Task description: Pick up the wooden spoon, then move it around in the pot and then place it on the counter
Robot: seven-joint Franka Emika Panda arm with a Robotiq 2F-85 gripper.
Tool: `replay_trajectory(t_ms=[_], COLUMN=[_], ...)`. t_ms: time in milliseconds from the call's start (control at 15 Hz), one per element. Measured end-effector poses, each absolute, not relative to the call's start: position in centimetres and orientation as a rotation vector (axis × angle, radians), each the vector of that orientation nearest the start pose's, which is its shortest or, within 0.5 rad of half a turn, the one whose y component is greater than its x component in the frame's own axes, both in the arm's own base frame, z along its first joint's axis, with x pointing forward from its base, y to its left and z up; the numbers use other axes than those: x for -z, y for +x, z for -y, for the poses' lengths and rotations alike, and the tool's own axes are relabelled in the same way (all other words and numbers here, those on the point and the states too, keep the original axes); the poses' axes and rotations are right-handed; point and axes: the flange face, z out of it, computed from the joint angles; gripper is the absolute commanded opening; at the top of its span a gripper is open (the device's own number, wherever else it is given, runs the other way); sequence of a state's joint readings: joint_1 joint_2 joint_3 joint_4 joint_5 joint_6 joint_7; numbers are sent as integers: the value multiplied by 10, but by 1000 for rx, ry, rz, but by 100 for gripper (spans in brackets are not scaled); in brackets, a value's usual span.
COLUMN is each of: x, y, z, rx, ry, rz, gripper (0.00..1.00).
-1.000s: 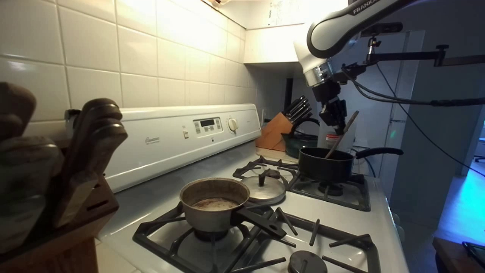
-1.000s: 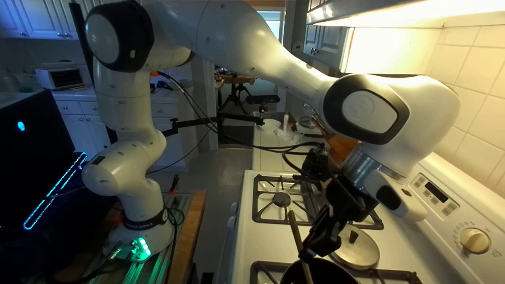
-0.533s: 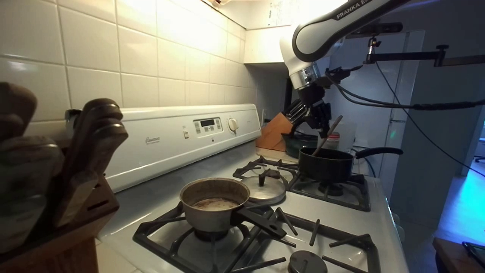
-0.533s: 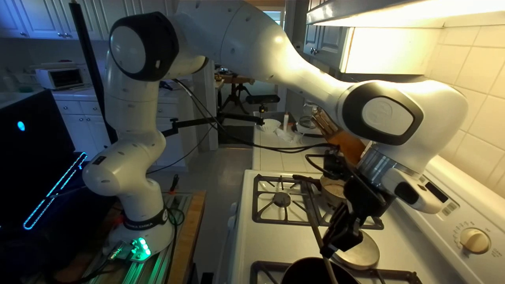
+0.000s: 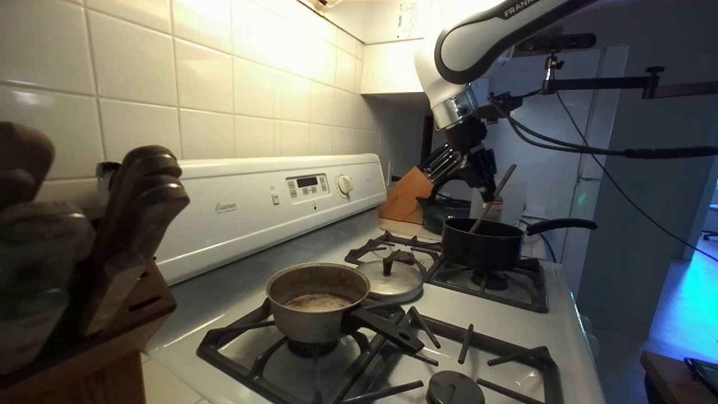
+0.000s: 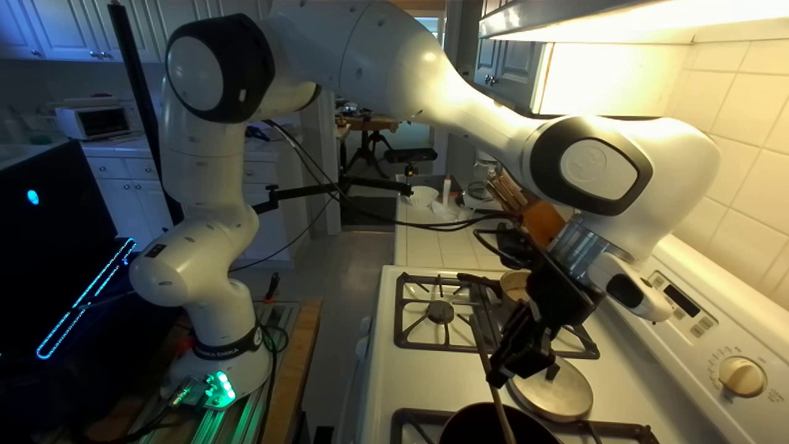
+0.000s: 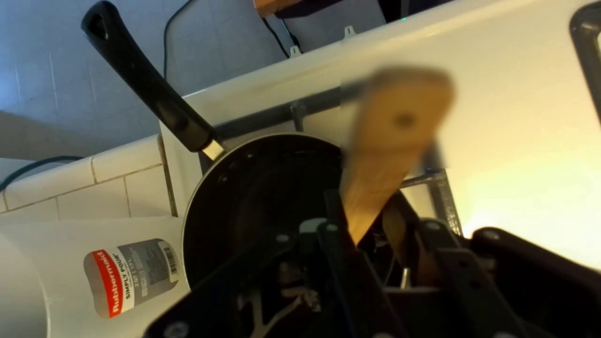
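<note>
We see gripper [image 5: 489, 196] clamped on wooden spoon [image 7: 386, 157], w/ btm end in black pot [image 5: 482, 249]. Only wrist view lets us read jug label [image 7: 133, 277]; toaster oven [image 6: 95, 122] shows just in an exterior view.

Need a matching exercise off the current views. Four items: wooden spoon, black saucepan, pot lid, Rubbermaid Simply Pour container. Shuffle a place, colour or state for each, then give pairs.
Things
1. wooden spoon
2. black saucepan
3. pot lid
4. Rubbermaid Simply Pour container

Descriptions
A. silvery, with a dark knob on top
B. whitish, with a red, white and grey label
C. clamped in the hand, tilted
D. upright, with a utensil's lower end inside it

Pairs
1-C
2-D
3-A
4-B
</note>
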State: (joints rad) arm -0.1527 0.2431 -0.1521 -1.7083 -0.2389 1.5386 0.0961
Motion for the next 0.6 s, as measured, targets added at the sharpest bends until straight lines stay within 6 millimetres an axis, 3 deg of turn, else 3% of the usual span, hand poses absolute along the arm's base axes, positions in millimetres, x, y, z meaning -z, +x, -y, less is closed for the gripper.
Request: replay_trajectory(t_ms=[400, 600], x=[-433, -435], y=[514, 502], z=[200, 215], rx=[-859, -862], ry=[-3173, -3155], rz=[-513, -562], gripper=[7, 7])
